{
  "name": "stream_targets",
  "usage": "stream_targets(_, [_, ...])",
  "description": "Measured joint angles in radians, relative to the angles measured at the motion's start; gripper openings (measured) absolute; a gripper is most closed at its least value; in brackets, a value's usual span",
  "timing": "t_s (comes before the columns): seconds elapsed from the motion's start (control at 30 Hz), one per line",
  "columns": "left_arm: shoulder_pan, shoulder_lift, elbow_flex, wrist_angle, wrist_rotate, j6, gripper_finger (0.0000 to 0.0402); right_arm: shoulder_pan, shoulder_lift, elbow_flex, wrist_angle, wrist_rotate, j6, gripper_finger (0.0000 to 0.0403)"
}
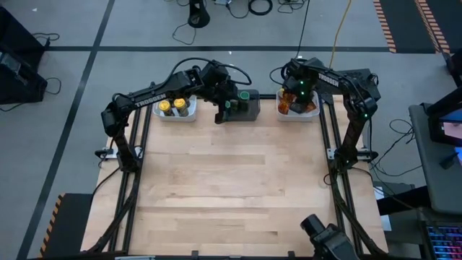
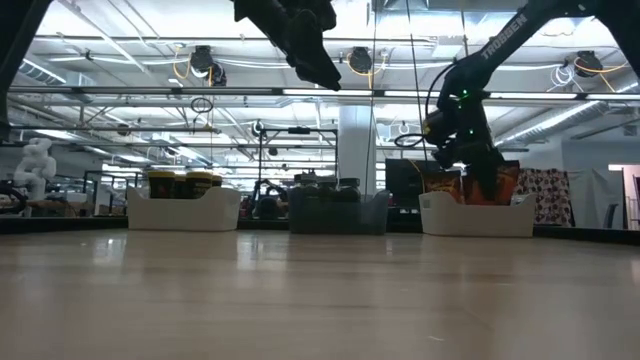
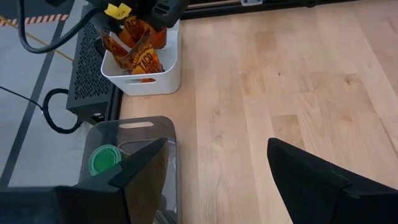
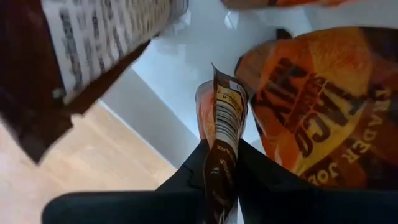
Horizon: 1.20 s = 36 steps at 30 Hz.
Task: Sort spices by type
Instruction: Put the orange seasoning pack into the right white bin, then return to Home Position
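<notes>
Packet [image 4: 224, 134] of crinkly orange-brown foil with a printed label stands edge-on between your right gripper [image 4: 221, 168]'s dark fingers, which pinch its lower edge. That arm reaches down into the white rectangular bin [image 1: 297, 113] among other orange packets. Your left gripper [image 3: 214, 168] hangs spread wide over the dark grey bin [image 3: 140, 127].

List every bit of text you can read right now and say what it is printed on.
"TROSSEN": left arm.
"TROSSEN": right arm.
"TACO": orange packet in the white bin.
"TRADER JO": orange packet beside the right claw.
Fine print on the pinched packet: unreadable.
</notes>
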Motion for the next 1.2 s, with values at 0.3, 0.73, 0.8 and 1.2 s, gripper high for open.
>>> stream_targets(0.3, [0.000, 0.000, 0.000, -0.007, 0.000, 0.000, 0.0277, 0.000, 0.000, 0.000, 0.030, 0.000, 0.000, 0.0053])
stream_targets(0.73, [0.000, 0.000, 0.000, -0.015, 0.000, -0.001, 0.0277, 0.000, 0.000, 0.000, 0.027, 0.004, 0.000, 0.0112])
stream_targets(0.8, [0.000, 0.000, 0.000, -0.015, 0.000, -0.001, 0.0277, 0.000, 0.000, 0.000, 0.021, 0.005, -0.001, 0.0122])
stream_targets(1.2, [0.000, 0.000, 0.000, -0.014, 0.000, -0.003, 0.0277, 0.001, 0.000, 0.153, -0.134, 0.008, 0.026, 0.0142])
